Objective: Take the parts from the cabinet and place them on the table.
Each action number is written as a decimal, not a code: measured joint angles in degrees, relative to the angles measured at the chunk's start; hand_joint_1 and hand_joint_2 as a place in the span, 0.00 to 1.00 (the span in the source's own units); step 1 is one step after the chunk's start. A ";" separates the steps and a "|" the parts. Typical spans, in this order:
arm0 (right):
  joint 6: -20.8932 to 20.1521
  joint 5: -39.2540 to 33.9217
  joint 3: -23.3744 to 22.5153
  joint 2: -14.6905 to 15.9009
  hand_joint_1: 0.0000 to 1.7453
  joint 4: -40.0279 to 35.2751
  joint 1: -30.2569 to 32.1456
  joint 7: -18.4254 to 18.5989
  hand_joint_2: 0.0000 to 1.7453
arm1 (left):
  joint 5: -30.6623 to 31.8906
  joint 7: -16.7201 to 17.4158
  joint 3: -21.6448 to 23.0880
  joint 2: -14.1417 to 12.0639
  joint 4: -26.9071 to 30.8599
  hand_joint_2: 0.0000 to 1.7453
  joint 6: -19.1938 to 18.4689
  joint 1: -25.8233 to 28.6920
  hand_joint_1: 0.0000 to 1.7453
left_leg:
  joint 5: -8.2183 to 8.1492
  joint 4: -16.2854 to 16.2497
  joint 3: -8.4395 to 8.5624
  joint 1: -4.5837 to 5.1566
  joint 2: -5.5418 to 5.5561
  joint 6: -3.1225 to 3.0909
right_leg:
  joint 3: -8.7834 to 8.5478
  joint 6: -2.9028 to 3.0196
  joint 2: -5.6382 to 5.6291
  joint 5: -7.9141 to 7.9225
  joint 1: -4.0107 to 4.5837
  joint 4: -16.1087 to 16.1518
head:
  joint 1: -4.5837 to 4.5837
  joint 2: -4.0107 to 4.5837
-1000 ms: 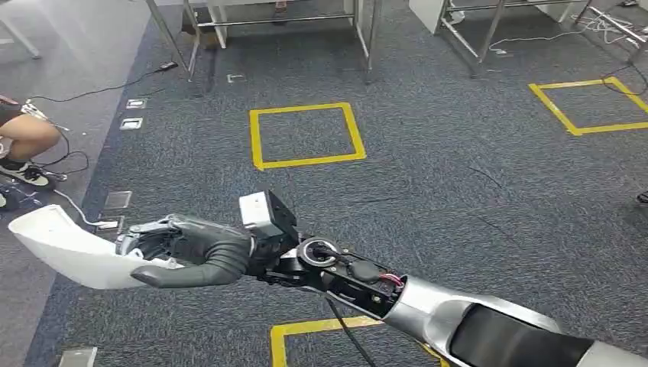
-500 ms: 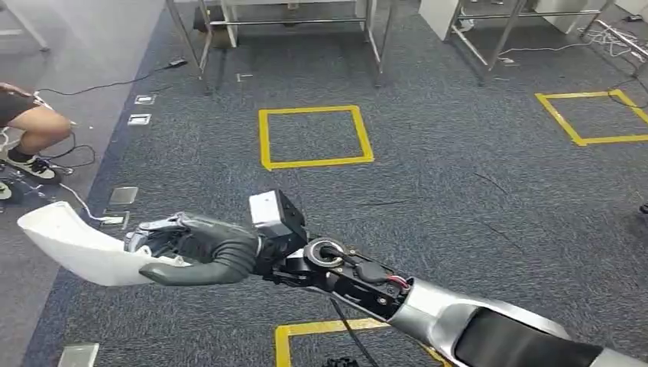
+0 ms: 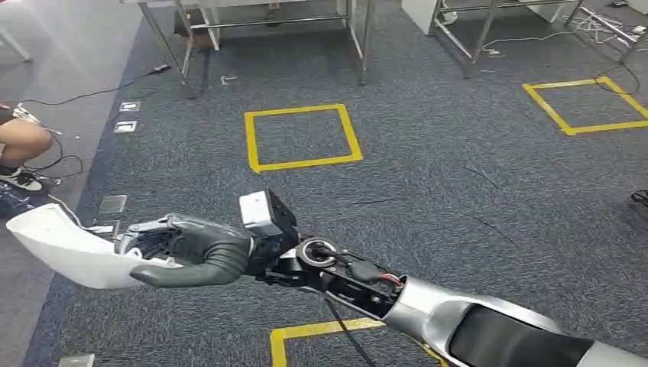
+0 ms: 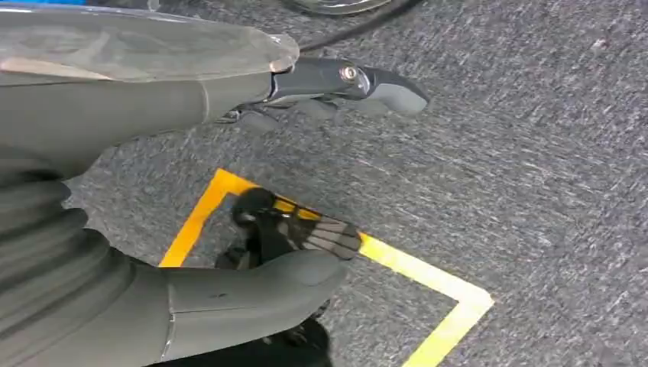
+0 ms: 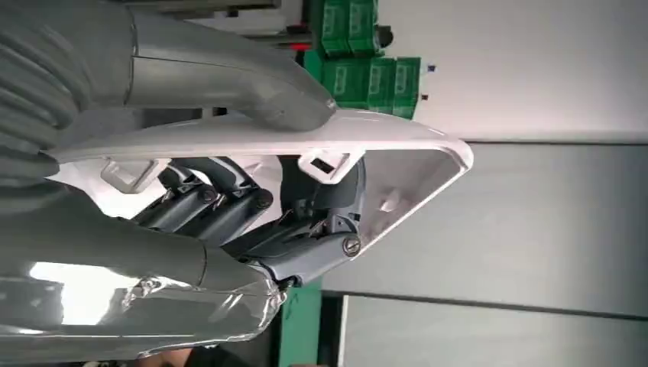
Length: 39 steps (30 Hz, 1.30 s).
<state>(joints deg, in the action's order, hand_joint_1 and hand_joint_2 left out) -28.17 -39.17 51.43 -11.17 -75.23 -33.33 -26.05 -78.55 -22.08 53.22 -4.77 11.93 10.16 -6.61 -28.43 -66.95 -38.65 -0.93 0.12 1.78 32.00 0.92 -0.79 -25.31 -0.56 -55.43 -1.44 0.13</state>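
My right arm reaches across the lower head view from the right. Its hand (image 3: 191, 248) grips a white curved plastic part (image 3: 65, 248) that sticks out to the left above the carpet. In the right wrist view the dark fingers (image 5: 229, 199) curl inside the white part's (image 5: 397, 164) hollow shell and the thumb presses on its outer face. The left hand (image 4: 153, 99) hangs over the carpet, thumb (image 4: 252, 294) and fingers (image 4: 344, 80) apart, with nothing in it.
Grey carpet carries yellow tape squares ahead (image 3: 300, 136), at the far right (image 3: 584, 103) and just below my arm (image 3: 321, 330). Metal table frames (image 3: 267, 23) stand at the far edge. A person's leg (image 3: 19, 141), cables and floor sockets (image 3: 113, 204) lie at the left.
The whole picture sways a little right, then back left, so the camera has moved. The right hand keeps the same hold on the white part.
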 joint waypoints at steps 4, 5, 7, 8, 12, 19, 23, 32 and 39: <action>0.09 0.00 0.00 -0.02 1.00 0.00 -0.10 0.02 1.00 | 0.00 0.00 -0.02 -0.11 0.02 1.00 0.00 -0.19 0.00 | 4.03 11.97 5.51 0.34 0.36 -0.92 | 0.15 -0.84 -0.50 -0.18 0.50 -0.10 | -0.15 0.00; 0.09 0.00 0.00 -0.02 1.00 -0.02 -0.10 0.00 1.00 | 0.00 0.00 -0.02 -0.11 0.02 1.00 0.00 -0.17 0.00 | 3.89 11.90 5.45 0.44 0.36 -1.15 | 0.13 -1.01 -0.50 -0.28 0.46 -0.08 | -0.24 0.00; 0.15 0.00 -0.02 -0.02 1.00 -0.04 -0.09 0.02 1.00 | -0.02 0.02 -0.02 -0.02 0.02 1.00 -0.02 -0.13 0.00 | 4.07 12.22 5.62 0.16 0.21 -1.98 | 0.04 -1.76 -0.64 -0.50 0.48 -0.08 | -0.24 0.00; 0.15 0.00 -0.02 -0.02 1.00 -0.07 -0.10 0.02 1.00 | -0.02 0.00 -0.02 0.04 0.02 1.00 -0.02 -0.15 0.00 | 4.17 12.41 5.78 0.11 0.03 -2.22 | 0.30 -2.01 -0.23 -1.39 0.22 -1.20 | -0.35 0.00; 0.22 -0.04 -0.04 0.00 1.00 -0.02 0.00 0.04 1.00 | -0.02 0.00 -0.04 -0.04 0.00 1.00 -0.02 -0.08 0.00 | 3.98 12.40 5.83 0.40 -0.36 -3.04 | 8.19 -2.46 0.12 -9.26 0.15 -17.97 | -1.38 0.00; 0.26 -0.07 -0.04 -0.02 1.00 -0.07 -0.22 0.09 1.00 | -0.02 0.00 -0.13 0.07 0.02 1.00 -0.04 -0.10 0.00 | 3.24 11.85 6.48 0.97 -0.69 -2.29 | 0.27 -1.23 1.83 -0.23 0.58 -0.33 | -2.12 0.00; 0.31 -0.09 -0.04 -0.09 1.00 -0.13 -0.25 0.15 1.00 | -0.02 0.00 -0.22 -0.05 0.02 1.00 -0.04 -0.08 0.00 | 2.71 11.87 6.73 0.81 -1.41 -1.27 | -0.12 -0.25 0.90 0.34 0.14 0.52 | -1.77 0.00; 0.59 -0.09 -0.02 -0.07 1.00 -0.07 -0.16 0.35 1.00 | 0.02 0.02 -0.28 -0.24 0.00 1.00 -0.04 -0.05 0.00 | 3.67 8.90 4.84 -0.19 -0.13 0.02 | -0.27 -0.21 -0.99 0.27 0.00 0.46 | 0.04 0.00; 0.68 -0.15 -0.07 -0.07 1.00 -0.18 -0.24 0.46 1.00 | 0.04 0.02 -0.66 -0.07 0.02 1.00 -0.04 -0.17 0.00 | 4.00 12.76 6.49 -0.08 0.04 -2.25 | 0.62 -2.26 -0.53 -1.60 0.28 -1.56 | -0.39 0.00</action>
<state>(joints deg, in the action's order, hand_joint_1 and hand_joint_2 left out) -27.50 -39.32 51.36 -11.23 -75.41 -33.58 -25.59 -78.51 -22.05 52.57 -4.83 11.96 10.12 -6.78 -24.43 -54.19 -32.16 -1.01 0.16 -0.47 32.62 -1.34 -1.32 -26.90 -0.29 -56.99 -1.84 0.13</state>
